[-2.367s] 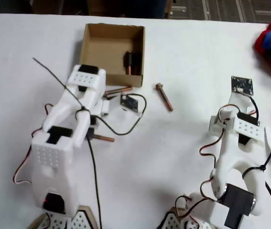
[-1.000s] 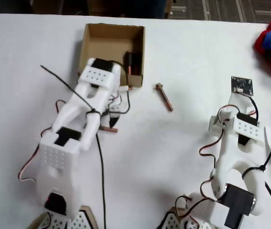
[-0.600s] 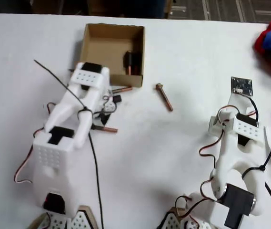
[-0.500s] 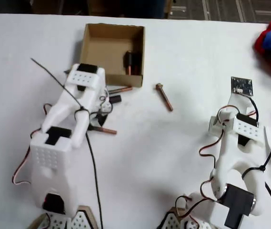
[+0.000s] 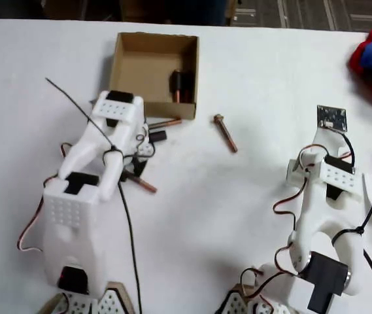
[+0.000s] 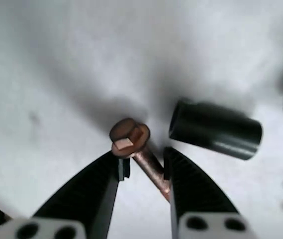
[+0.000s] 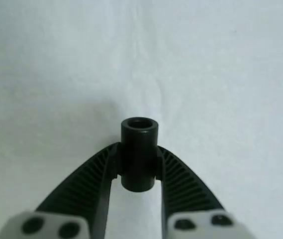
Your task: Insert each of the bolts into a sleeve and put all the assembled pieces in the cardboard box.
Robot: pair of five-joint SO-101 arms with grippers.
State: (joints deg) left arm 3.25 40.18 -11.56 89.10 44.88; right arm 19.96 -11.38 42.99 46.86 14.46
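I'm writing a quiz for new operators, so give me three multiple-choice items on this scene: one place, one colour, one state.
1. Where does the finished sleeve-and-bolt piece lie? A on the tabletop; B in the brown cardboard box; C in a gripper.
2. What colour is the cylindrical sleeve in the right gripper? A black; B copper; C white.
3. What state is the left gripper in? A open, empty; B shut on a sleeve; C shut on a copper-coloured hex-head bolt.
Answers: 1 B, the high view shows it inside the box walls; 2 A, the right wrist view shows it black; 3 C, it pinches the bolt's shank.
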